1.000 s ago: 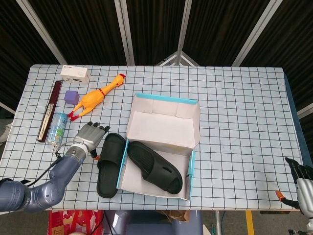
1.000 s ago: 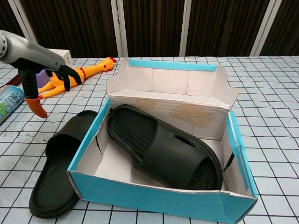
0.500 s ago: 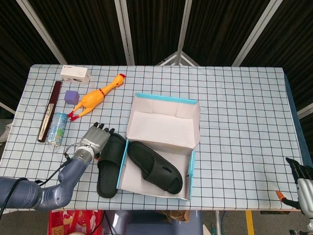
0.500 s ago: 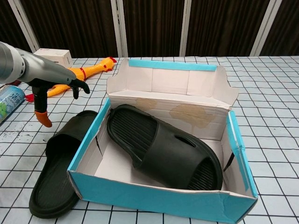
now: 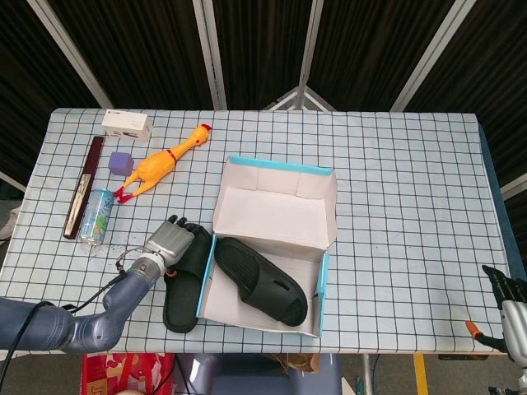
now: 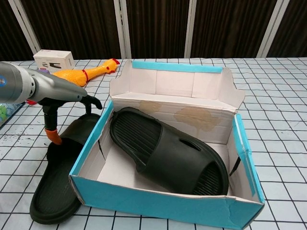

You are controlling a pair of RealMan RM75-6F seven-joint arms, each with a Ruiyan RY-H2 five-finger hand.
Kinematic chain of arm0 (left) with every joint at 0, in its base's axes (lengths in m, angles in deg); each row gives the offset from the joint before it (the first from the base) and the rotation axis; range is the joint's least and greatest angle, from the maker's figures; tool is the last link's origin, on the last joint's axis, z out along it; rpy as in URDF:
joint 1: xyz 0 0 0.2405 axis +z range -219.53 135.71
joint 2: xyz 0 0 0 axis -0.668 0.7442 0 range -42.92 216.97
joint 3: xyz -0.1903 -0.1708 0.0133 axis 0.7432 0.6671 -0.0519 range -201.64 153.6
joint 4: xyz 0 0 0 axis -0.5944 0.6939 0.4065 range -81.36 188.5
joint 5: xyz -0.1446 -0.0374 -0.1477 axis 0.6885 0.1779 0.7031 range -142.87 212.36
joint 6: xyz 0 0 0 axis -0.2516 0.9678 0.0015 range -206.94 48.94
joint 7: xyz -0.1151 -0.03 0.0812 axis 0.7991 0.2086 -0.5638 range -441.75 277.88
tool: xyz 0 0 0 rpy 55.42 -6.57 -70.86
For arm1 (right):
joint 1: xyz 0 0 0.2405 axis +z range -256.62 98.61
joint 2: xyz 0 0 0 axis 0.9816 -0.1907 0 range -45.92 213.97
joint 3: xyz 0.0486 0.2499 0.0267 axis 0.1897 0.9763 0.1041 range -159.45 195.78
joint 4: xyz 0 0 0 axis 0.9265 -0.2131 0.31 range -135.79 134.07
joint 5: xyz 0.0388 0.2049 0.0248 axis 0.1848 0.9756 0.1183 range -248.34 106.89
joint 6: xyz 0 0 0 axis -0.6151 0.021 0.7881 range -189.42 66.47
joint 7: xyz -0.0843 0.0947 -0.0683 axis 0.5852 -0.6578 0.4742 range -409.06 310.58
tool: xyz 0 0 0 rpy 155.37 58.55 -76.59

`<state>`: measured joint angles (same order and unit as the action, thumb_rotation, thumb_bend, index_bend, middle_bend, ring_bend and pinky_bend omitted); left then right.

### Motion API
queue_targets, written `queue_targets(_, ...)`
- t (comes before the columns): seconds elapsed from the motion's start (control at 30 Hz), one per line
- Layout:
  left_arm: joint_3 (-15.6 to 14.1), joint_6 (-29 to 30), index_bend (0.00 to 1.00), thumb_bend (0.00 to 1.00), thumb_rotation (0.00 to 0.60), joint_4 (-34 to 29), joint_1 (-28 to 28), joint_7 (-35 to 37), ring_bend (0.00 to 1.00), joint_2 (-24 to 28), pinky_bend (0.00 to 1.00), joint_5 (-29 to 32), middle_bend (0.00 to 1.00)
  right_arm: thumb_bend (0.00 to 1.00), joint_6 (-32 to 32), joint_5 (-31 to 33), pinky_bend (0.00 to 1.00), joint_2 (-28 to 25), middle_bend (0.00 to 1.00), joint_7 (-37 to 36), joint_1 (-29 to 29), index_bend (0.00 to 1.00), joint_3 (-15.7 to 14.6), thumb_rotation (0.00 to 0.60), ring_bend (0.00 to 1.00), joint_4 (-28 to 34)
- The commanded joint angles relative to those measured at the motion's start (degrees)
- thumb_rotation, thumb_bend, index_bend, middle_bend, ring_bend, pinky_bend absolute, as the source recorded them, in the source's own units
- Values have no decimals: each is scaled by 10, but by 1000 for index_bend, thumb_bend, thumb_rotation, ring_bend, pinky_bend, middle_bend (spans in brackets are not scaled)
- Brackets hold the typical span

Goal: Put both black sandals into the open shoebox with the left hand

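One black sandal [image 6: 168, 155] already lies inside the open shoebox [image 6: 163, 203], slanting from the back left corner toward the front right. The second black sandal [image 5: 183, 284] is on the table just outside the box's left wall, touching it, heel end toward me. My left hand [image 5: 170, 242] is over the strap end of that outer sandal; in the chest view its fingers [image 6: 92, 101] point forward and curl downward at the strap, spread apart with the strap between them. I cannot tell whether they touch the sandal.

My right hand [image 5: 504, 288] shows only at the lower right edge of the head view, off the table, and whether its fingers are spread or closed I cannot tell.

On the checked tablecloth [image 5: 412, 206] to the left of the box lie a yellow rubber chicken [image 5: 160, 163], a purple cube [image 5: 121, 162], a drink can [image 5: 95, 216] on its side, a long dark flat box [image 5: 85, 188], and a small white box [image 5: 127, 125].
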<state>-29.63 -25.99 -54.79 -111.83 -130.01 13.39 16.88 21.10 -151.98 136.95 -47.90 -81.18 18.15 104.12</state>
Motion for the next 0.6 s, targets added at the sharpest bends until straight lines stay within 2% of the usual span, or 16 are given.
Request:
queue_targets(0.03, -2, -1, 27, 166, 594, -3, -1, -1, 60, -1, 75, -1, 146, 254, 0, 0, 87, 0, 118, 0, 0, 87, 0, 600, 144, 0)
queue_targets(0.6, -11, 7, 30, 165, 596, 8, -4, 4, 60, -14, 75, 5, 187, 254, 0, 2, 87, -2, 118, -2, -1, 87, 0, 600, 144, 2)
